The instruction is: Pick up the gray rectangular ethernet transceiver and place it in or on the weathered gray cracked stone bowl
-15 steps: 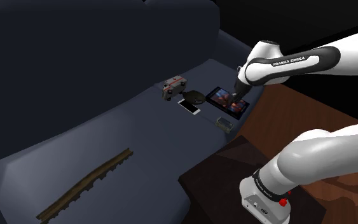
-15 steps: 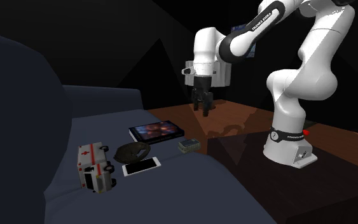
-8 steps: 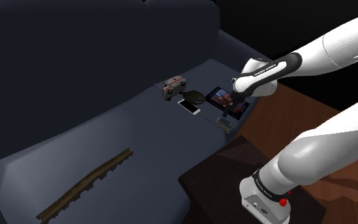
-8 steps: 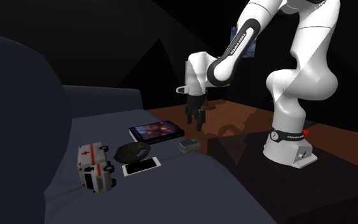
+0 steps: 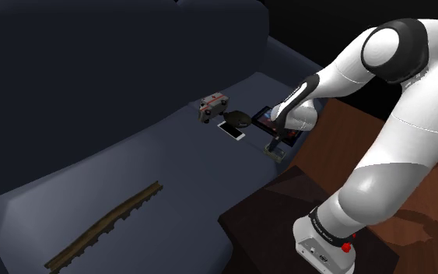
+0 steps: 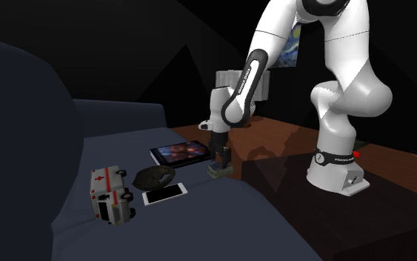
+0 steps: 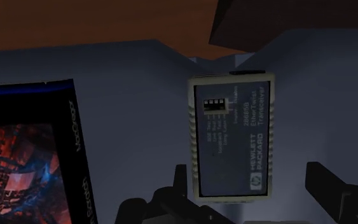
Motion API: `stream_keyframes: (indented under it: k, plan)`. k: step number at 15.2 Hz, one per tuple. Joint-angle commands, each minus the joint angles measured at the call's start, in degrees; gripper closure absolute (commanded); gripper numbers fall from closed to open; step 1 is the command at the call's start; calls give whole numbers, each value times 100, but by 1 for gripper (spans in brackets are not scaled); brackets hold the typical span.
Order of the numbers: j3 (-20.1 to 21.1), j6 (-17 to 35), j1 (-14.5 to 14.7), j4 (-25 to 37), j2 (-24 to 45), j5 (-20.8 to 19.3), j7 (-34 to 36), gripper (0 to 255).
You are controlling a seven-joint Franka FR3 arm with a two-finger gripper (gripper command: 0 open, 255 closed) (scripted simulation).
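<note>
Currently the gripper (image 6: 221,157) is positioned directly above the ethernet transceiver (image 6: 219,170), with the arm angled steeply down to it from the stand (image 5: 256,222). In the wrist view the gripper (image 7: 252,191) is open: its fingers (image 7: 327,184) stand apart on either side of the near end of the ethernet transceiver (image 7: 231,137) and hold nothing. The finger nearest the book comes close to the unit's long edge, while the other is clear of it. The unit is a grey rectangular box with a dark label panel and pale printed text. It lies flat on the dark blue sofa seat (image 5: 170,171) near the front edge, with the wooden floor (image 6: 288,137) beyond. In the shoulder view the gripper (image 5: 275,143) partly covers the ethernet transceiver (image 5: 275,152). A flat book (image 6: 181,153) with a red and blue cover lies just beside the unit, apart from it. The stone bowl (image 6: 155,176), dark and shallow, sits further along the seat. It has a white phone (image 6: 164,195) just beside it and a toy ambulance (image 6: 110,194) on its side nearby. A long thin stick (image 5: 104,226) lies well apart from this group, towards the shoulder view's lower left
</note>
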Motion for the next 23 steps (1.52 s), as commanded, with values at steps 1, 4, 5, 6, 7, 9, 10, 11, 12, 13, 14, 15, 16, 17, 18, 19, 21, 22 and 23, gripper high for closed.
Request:
stream_keyframes:
  k: [1, 4, 5, 6, 7, 9, 10, 11, 12, 13, 14, 15, 16, 17, 18, 19, 21, 22, 23]
  plan:
    - [213, 156, -208, 132, 299, 281, -313, 0]
    - [477, 363, -420, 212, 585, 542, -514, 0]
    - [565, 431, -492, 241, 680, 620, -575, 0]
    - [653, 498, -566, 272, 775, 692, -632, 0]
    - [739, 565, -639, 304, 870, 758, -686, 0]
    - [791, 604, -685, 322, 924, 790, -713, 0]
    - [791, 604, -685, 322, 924, 790, -712, 0]
    - [791, 604, -685, 322, 924, 789, -712, 0]
    - [791, 604, -685, 322, 924, 789, -712, 0]
    - [791, 604, -685, 322, 924, 789, -712, 0]
    - [791, 604, -685, 322, 924, 789, -712, 0]
    - [790, 603, -683, 322, 922, 788, -711, 0]
    - [790, 603, -683, 322, 922, 788, -711, 255]
    - [790, 603, -683, 322, 922, 788, -711, 255]
    - [790, 603, -683, 322, 923, 788, -711, 255]
    - [790, 603, -683, 322, 923, 788, -711, 255]
    - [790, 603, -683, 322, 923, 788, -711, 255]
    - [790, 603, -683, 322, 923, 788, -711, 255]
    - [790, 603, -683, 322, 923, 788, -711, 255]
